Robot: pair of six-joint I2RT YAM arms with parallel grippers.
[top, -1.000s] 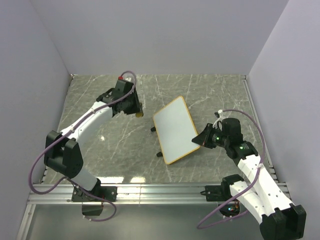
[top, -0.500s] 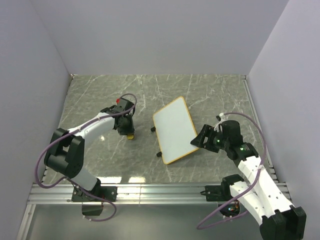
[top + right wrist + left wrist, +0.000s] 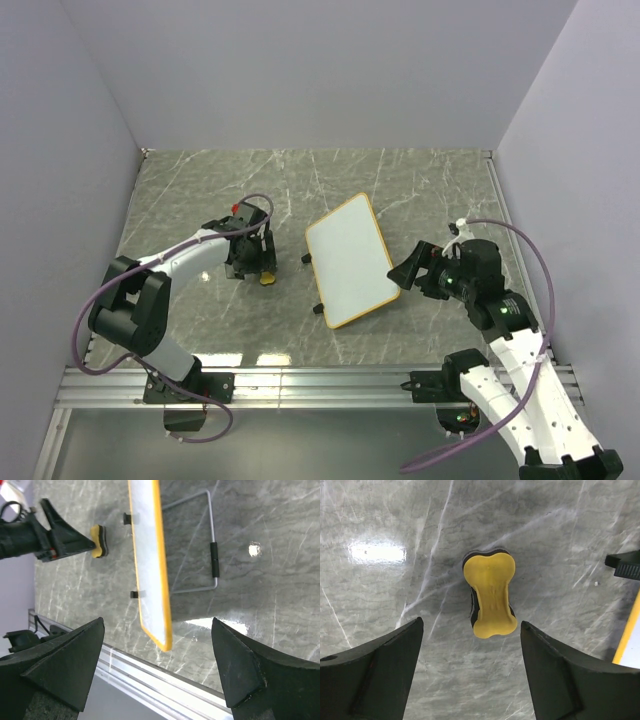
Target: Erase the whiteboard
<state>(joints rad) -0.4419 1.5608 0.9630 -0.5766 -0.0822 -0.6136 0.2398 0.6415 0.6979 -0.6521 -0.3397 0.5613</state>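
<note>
The whiteboard (image 3: 350,260) stands tilted on a wire stand (image 3: 212,555) in the middle of the table. Its face is plain white inside an orange frame, and the right wrist view shows the whiteboard (image 3: 147,555) nearly edge-on. A yellow bone-shaped eraser (image 3: 491,592) lies flat on the marble, left of the board. My left gripper (image 3: 471,625) hangs open just above it, one finger on each side, touching nothing. In the top view the eraser (image 3: 267,278) sits at the left gripper (image 3: 252,268) tips. My right gripper (image 3: 405,272) is open, just off the board's right edge, holding nothing.
Two small black clips (image 3: 307,258) stick out of the board's left edge. A metal rail (image 3: 320,380) runs along the table's near edge. Grey walls close in the left, back and right sides of the marble table (image 3: 200,190).
My left gripper brought the eraser down toward the near side, set it on the table and opened. My right gripper opened off the board's right edge and drew back to the right.
</note>
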